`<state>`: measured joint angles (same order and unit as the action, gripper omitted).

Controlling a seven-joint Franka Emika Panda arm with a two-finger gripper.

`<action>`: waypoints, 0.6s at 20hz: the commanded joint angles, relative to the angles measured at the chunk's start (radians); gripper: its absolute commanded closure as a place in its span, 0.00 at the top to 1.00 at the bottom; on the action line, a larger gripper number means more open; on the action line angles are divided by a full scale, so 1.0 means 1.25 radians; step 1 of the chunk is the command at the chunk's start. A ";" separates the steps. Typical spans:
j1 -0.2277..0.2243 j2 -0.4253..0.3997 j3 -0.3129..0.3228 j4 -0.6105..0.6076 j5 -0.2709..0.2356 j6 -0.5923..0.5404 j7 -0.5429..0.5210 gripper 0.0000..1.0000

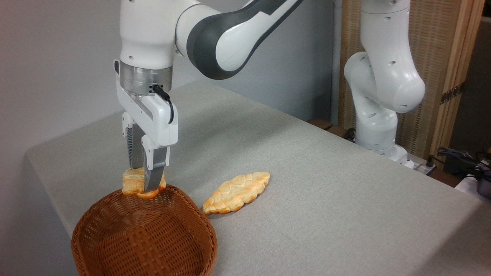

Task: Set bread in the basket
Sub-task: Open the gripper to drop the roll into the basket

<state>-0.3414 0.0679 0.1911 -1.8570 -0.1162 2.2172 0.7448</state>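
and here's the gripper clamped onto the bread, the grey fingers pinching the little golden bun from either side so it hangs under the claw rather than resting on anything obvious. it sits right at the far rim of the basket, its lower edge overlapping the weave from this angle, though whether it's touching the rim or just above it, can't tell. that placement makes sense to me: carried this way the bun only has to clear the edge before being let go over the bowl, which looks empty inside. the arm comes in from the upper right, elbow bent high, wrist pointing straight down, fingers vertical. off to the right the braided loaf lies flat on the grey table, just beside the basket, out of play.
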 commanded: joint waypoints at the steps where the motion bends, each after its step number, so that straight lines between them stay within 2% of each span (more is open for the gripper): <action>1: -0.002 -0.003 0.007 0.003 -0.004 0.008 0.009 1.00; 9: -0.002 -0.011 0.007 0.006 -0.003 0.000 -0.003 1.00; 12: -0.002 -0.030 0.007 0.008 0.002 -0.093 -0.023 1.00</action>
<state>-0.3413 0.0608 0.1925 -1.8532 -0.1162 2.1996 0.7387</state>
